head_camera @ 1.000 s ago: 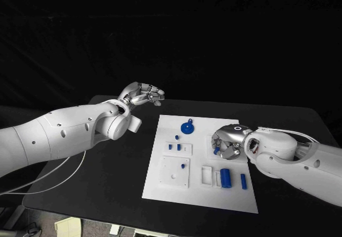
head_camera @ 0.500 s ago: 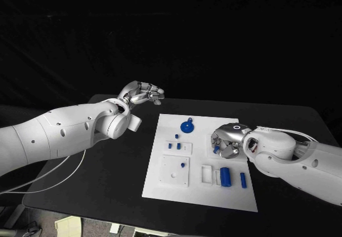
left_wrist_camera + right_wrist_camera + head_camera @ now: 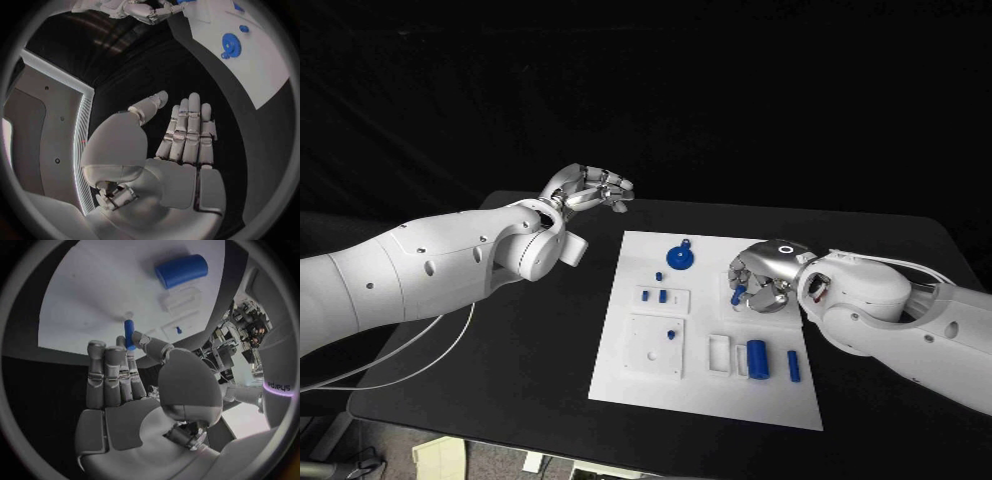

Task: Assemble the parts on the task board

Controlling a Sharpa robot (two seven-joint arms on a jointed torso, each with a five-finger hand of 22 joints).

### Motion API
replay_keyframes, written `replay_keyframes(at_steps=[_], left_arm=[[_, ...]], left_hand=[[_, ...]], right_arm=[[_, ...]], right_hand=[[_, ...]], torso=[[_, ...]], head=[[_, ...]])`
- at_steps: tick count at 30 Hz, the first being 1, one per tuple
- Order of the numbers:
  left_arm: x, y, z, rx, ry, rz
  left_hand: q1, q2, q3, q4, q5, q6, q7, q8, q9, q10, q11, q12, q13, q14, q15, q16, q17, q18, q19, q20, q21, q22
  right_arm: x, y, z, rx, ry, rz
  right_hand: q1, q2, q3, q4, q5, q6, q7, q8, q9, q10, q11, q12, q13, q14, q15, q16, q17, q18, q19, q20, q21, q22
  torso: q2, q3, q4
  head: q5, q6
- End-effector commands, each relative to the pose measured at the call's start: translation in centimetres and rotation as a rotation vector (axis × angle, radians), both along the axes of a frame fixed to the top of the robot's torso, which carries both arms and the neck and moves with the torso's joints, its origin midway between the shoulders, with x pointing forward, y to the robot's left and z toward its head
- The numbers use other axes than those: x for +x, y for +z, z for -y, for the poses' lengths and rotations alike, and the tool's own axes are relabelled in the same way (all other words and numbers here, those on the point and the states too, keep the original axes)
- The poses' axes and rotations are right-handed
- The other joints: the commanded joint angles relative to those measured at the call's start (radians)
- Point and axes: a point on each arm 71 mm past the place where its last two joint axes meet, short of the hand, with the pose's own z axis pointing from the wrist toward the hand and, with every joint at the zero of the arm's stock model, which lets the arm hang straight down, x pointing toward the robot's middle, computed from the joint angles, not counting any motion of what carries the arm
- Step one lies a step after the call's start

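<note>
My right hand (image 3: 764, 277) pinches a small blue peg (image 3: 129, 333) between thumb and fingertip over the right edge of the task board (image 3: 639, 380), its other fingers loosely curled. The peg looks light, stiff and slick, so I'd grip it mid-shaft. My left hand (image 3: 590, 188) hovers near the bench's far edge, fingers loosely spread, empty.

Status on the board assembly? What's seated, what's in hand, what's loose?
Looks seated: the gear and small pegs on the board. In hand: the right hand pinches a blue pin above it. Left: the cylinder and bar look loose. The left hand holds nothing.
</note>
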Motion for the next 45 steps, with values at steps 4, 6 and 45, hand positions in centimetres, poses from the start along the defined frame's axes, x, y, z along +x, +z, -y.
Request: replay_keyframes(at_steps=[4,6,45], left_arm=[[0.1,0.1,0.1,-0.01,-0.007,0.003],[0.1,0.1,0.1,-0.009,-0.006,0.003],[0.3,0.0,1.5,-0.017,-0.031,-0.005]], left_hand=[[-0.003,0.011,-0.001,0.0,0.003,-0.01,0.0,0.002,-0.002,-0.006,-0.001,0.004,-0.001,0.007,-0.002,-0.004,0.002,-0.003,0.007,-0.001,-0.004,0.002],[-0.003,0.012,-0.001,0.001,0.003,-0.01,0.0,0.002,-0.002,-0.006,-0.001,0.004,-0.001,0.007,-0.002,-0.004,0.002,-0.003,0.008,-0.001,-0.004,0.002],[-0.002,0.015,0.001,0.0,0.005,-0.011,0.0,0.003,-0.002,-0.006,-0.001,0.004,-0.001,0.008,-0.002,-0.008,0.008,-0.003,0.009,-0.001,-0.007,0.003]], right_arm=[[-0.4,2.2,-1.0,0.051,0.014,0.016],[-0.6,2.5,-1.3,0.071,0.018,0.006],[-6.5,-2.6,-14.0,0.071,0.363,-0.076]], right_hand=[[-0.004,0.005,0.009,0.0,-0.001,0.01,-0.001,0.004,0.0,0.03,0.001,0.004,0.003,0.005,-0.006,0.006,-0.002,0.062,0.008,0.0,0.006,0.018],[-0.004,0.005,0.009,0.0,-0.001,0.01,-0.001,0.004,0.0,0.031,0.0,0.004,0.003,0.006,-0.006,0.006,-0.002,0.062,0.009,0.0,0.006,0.018],[-0.013,0.013,0.012,-0.015,-0.001,0.014,-0.003,0.004,0.003,0.035,-0.002,0.001,0.01,0.013,-0.009,0.008,-0.005,0.062,0.016,-0.005,0.011,0.017]], torso=[[0.0,0.0,-0.0006],[0.0,0.0,-0.0004],[0.0,0.0001,-0.0002]], head=[[0.001,-0.002],[0.002,-0.001],[0.041,-0.021]])
